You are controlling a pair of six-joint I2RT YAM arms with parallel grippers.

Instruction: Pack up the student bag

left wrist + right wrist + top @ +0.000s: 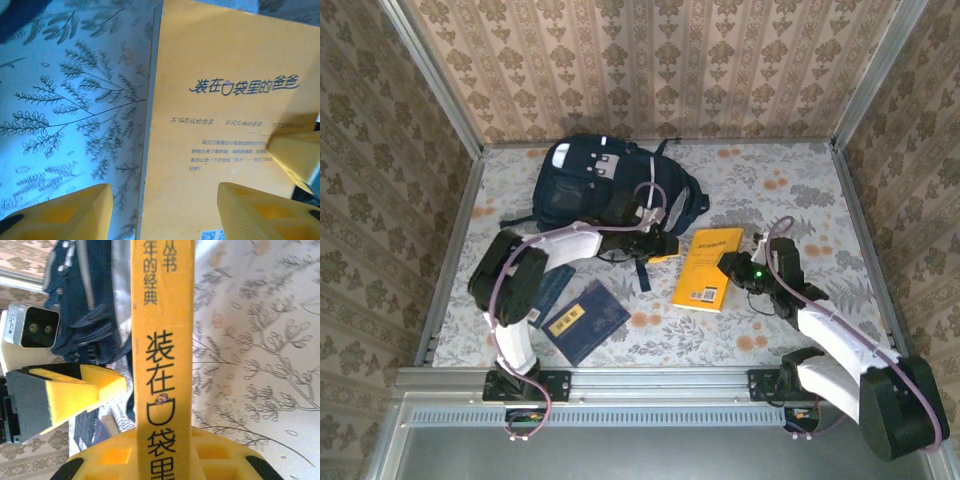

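The student bag (610, 185), dark navy with white buckle patches, lies at the back of the table; its fabric also shows as the bag (85, 300) in the right wrist view. A yellow book (708, 268) lies to the right of it. My right gripper (735, 270) is at the book's right side, and in its wrist view the gripper (162, 455) is shut on the book's spine (162, 340). My left gripper (658, 242) stands open at the book's left edge. Its fingers (70, 215) straddle the edge of the cover (225, 125) without touching it.
A blue book (585, 320) with a tan label lies near the front left, with a dark slim item (550, 290) beside the left arm. Patterned walls close in three sides. A metal rail (650, 380) runs along the near edge.
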